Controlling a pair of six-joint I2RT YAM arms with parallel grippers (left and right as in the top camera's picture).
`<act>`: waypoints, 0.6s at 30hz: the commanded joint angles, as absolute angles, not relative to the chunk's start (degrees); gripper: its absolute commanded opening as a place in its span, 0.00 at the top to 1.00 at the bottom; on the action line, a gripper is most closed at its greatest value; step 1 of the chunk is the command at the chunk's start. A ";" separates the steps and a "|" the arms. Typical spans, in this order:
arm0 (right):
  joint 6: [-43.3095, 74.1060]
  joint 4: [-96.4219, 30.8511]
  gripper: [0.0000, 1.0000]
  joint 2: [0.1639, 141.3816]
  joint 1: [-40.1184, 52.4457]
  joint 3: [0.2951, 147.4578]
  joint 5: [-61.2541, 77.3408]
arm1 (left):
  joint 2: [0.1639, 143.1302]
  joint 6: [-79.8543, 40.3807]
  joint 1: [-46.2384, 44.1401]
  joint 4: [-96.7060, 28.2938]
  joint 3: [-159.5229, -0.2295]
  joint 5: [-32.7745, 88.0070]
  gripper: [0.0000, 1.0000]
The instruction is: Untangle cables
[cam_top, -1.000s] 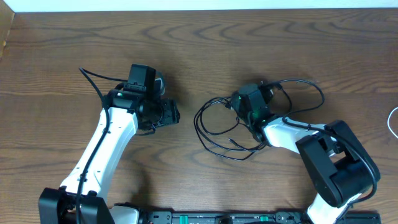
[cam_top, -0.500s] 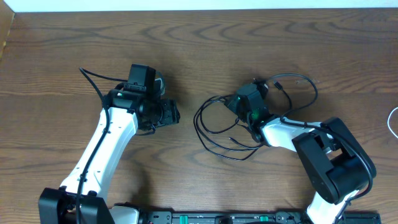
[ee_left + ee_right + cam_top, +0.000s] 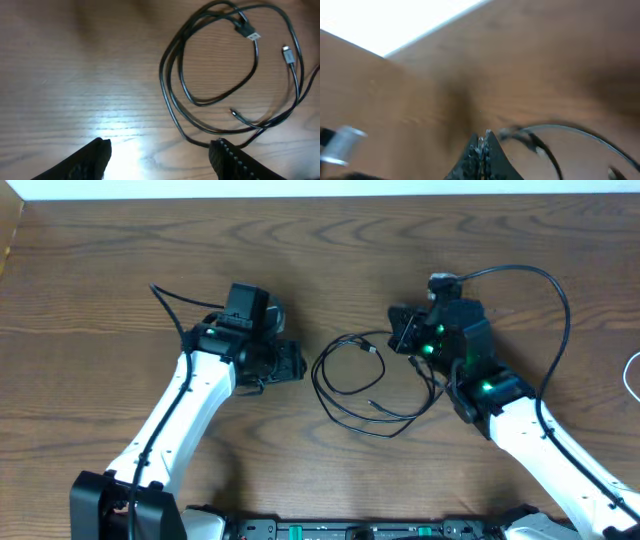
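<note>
We list two arms of one build.

- The left arm has white shell links, black joint housings and a black base block. A thick black cord leaves behind its wrist housing.
- The left gripper has two matte black fingers, one with a ribbed inner edge.
- The right arm has the same white shell and black joints. Green lights glow on the housings behind the tool. We note a looping black cord and a silver plug.
- The right gripper has dark, tapered fingertips.
</note>
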State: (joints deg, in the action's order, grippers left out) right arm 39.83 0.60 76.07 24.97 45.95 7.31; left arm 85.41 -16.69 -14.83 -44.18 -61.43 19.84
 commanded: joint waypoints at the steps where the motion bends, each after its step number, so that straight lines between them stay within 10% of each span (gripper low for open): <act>1: 37.06 -10.59 0.98 76.51 24.73 45.56 7.66 | 85.91 -16.58 -15.55 -43.40 -61.93 20.49 0.26; 18: 28.60 -31.59 0.72 76.51 24.73 45.56 5.04 | 96.77 -16.58 -22.79 -29.91 -61.23 20.51 0.23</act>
State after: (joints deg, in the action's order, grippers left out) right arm 29.52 -31.07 76.47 24.97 45.47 5.93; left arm 93.56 -16.71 -21.21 -32.49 -61.41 20.47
